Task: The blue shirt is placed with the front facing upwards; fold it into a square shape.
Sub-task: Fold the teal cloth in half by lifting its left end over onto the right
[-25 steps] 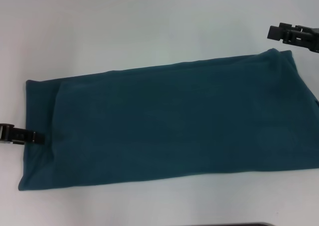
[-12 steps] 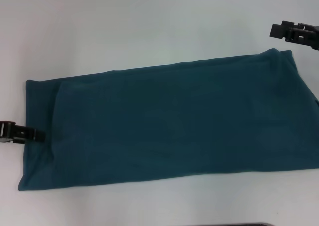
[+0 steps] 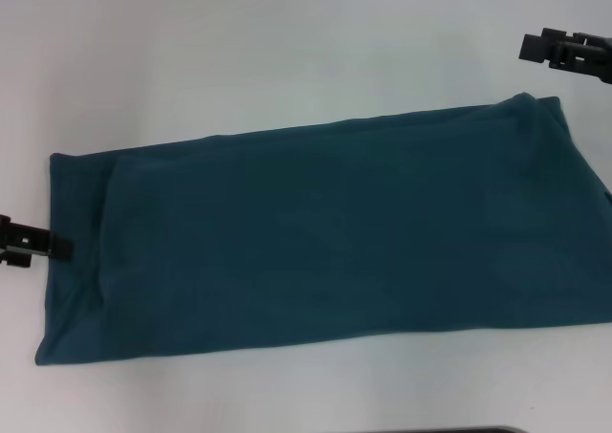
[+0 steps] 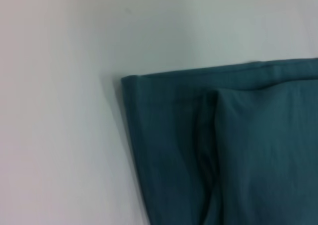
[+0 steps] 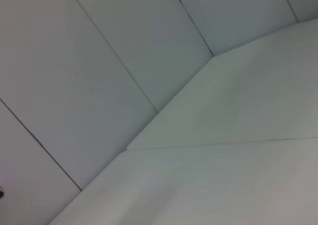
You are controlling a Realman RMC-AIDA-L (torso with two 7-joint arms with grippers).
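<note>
Blue shirt: lies flat on the white table, already folded into a long band, plain side up, no lettering visible; a doubled layer shows at its left end, as the left wrist view confirms. It is not yet square; judged ready for an end-over-end fold. Left gripper: at the shirt's left short edge, just touching or beside the hem; jaw state cannot be told. Right gripper: above the shirt's far right corner, apart from the cloth; jaw state cannot be told. Room: pale panelled wall behind the table, seen from the right wrist.
</note>
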